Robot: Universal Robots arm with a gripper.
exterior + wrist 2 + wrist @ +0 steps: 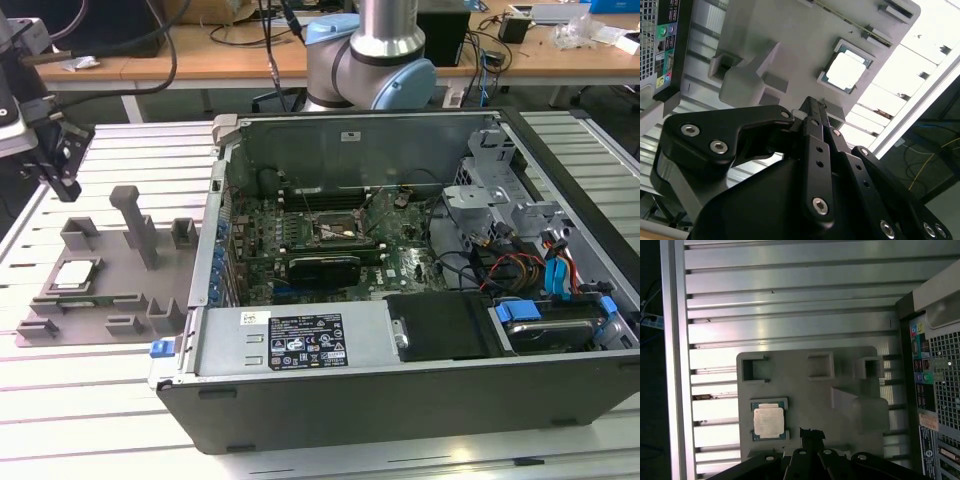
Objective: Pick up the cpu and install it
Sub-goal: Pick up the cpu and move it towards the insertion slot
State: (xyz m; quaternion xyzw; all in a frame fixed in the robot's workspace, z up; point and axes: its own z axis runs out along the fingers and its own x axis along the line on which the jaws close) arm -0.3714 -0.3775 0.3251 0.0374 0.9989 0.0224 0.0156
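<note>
The cpu (76, 273) is a small silvery square chip lying flat in a recess of the grey fixture plate (120, 300), on the exterior view's left. Both wrist views look down on the cpu (847, 70) (769, 421) in its pocket. My gripper (68, 186) hangs in the air above the far left of the plate, apart from the chip. Its black fingers (813, 107) meet at one narrow tip (811, 433), shut with nothing held. The motherboard socket (335, 228) sits inside the open computer case (300, 410).
The fixture plate carries a tall grey post (138, 225) and several low blocks around the chip. The case wall (215, 250) stands right beside the plate. Cables, drive cages and a power supply crowd the case interior. The table is ribbed aluminium (790, 290).
</note>
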